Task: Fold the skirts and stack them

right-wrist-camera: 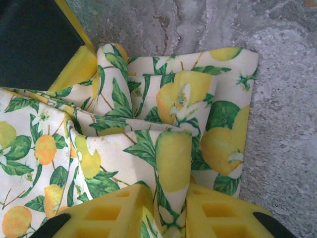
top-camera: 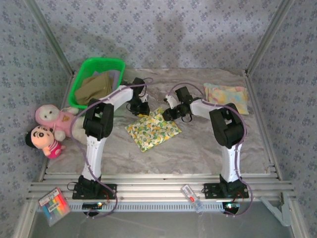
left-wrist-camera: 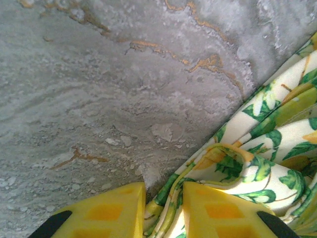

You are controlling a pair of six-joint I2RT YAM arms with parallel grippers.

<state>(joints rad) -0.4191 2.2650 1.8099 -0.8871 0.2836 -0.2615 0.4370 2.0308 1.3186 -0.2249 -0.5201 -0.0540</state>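
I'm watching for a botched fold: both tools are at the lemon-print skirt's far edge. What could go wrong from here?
1. The left tool seems to catch only a thin edge of the lemon-print skirt; lifting may pull it free and leave the fold lopsided.
2. The right tool pinches a bunched, layered fold, so creases may get folded in.

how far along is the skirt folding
Looks done: the pastel skirt lies folded at far right. In hand: left gripper and right gripper pinch the lemon skirt mid-table. Left: the olive skirt sits in the basket; nothing stacked yet.
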